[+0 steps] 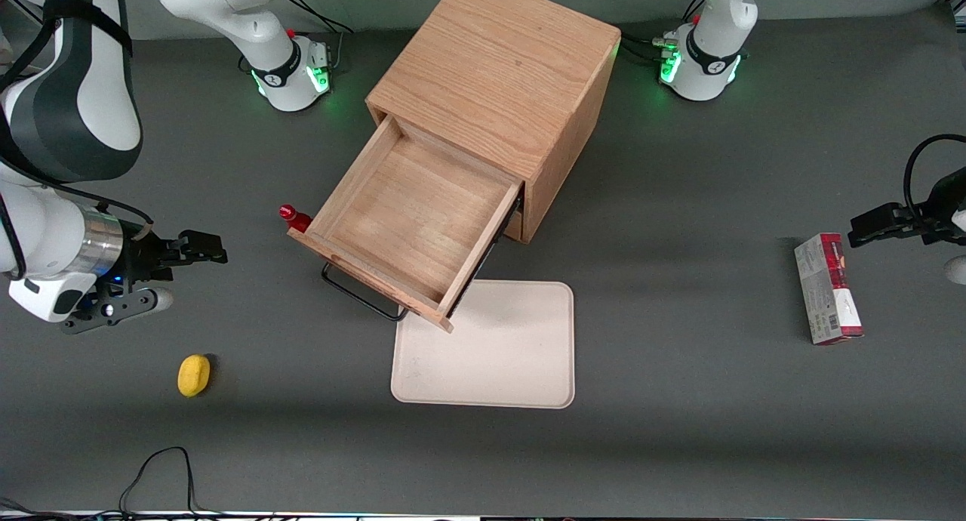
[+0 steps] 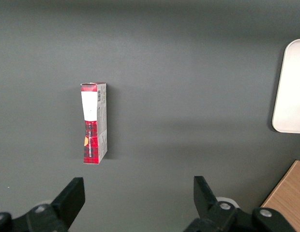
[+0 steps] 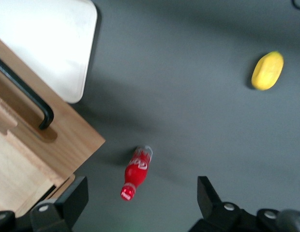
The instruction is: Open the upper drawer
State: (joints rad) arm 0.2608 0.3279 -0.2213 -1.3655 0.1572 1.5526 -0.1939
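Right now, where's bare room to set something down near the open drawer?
The upper drawer is pulled out with a bare floor; the cream tray is bare too. It's crowded where the red bottle stands by the drawer's corner. The open gripper hovers above the table, nearer the camera than the lemon.

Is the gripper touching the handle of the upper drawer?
Apart. The front view shows bare table between the open gripper and the upper drawer's handle.

A red-and-white box (image 2: 94,123) lies flat on the grey table (image 2: 188,72); well apart from it, a cream tray's (image 2: 291,87) edge; near that, an oak cabinet's (image 2: 290,198) corner.
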